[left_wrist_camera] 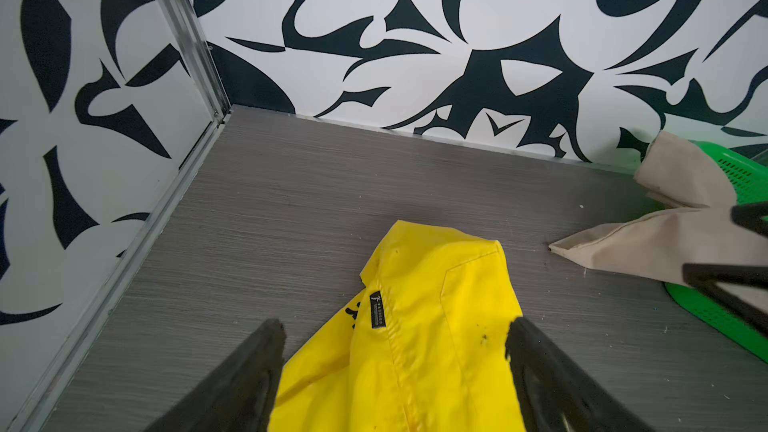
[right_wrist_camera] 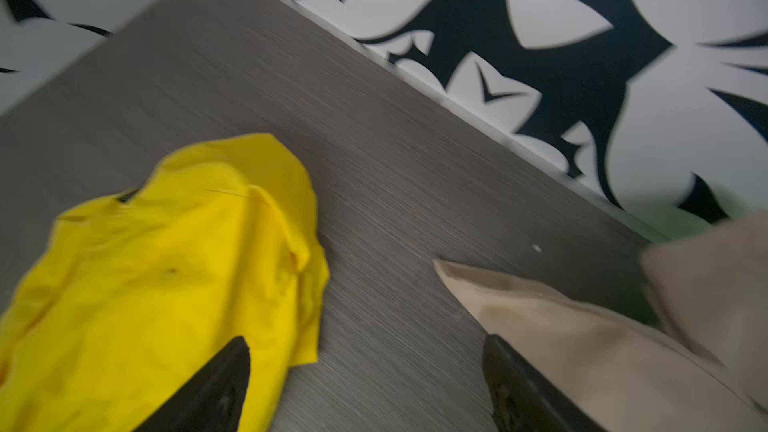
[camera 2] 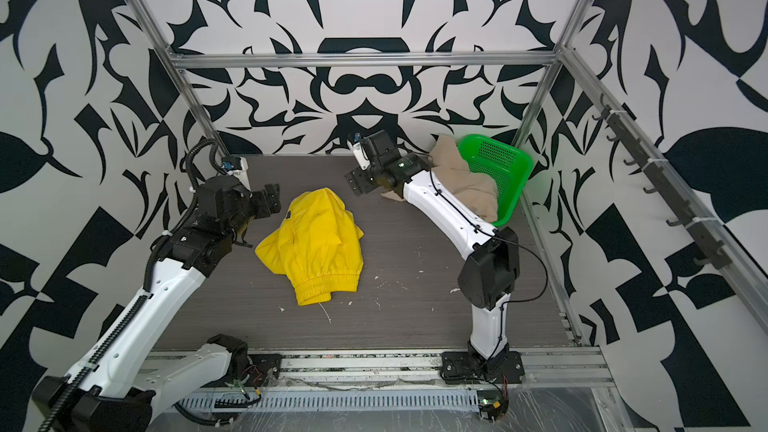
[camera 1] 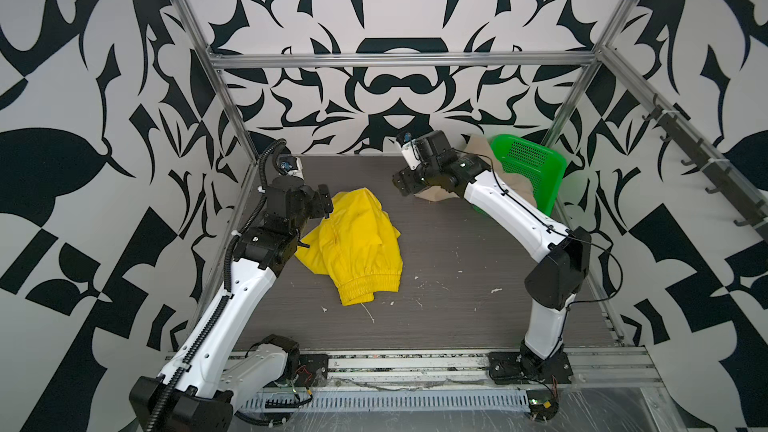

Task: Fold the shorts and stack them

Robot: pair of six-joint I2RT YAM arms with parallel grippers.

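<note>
A green basket (camera 1: 536,168) stood tilted in a corner of a grey table (camera 1: 457,284). Beige shorts (camera 2: 469,189) spilled from the basket onto the table. Yellow shorts (camera 1: 353,247) lay crumpled well apart from the basket, near the table's middle. The right gripper (right_wrist_camera: 365,342) hovered near the basket, beside the beige shorts' outermost tip, jaws wide and empty. The left gripper (left_wrist_camera: 395,326) hung over the yellow shorts' edge farthest from the basket, jaws wide, gripping nothing.

White-shelled left arm (camera 1: 208,338) and right arm (camera 1: 505,211) with matte black joint housings (camera 1: 557,270); ribbed black conduit (camera 1: 227,261) lines the left, a thin black cable (camera 2: 455,205) the right.
</note>
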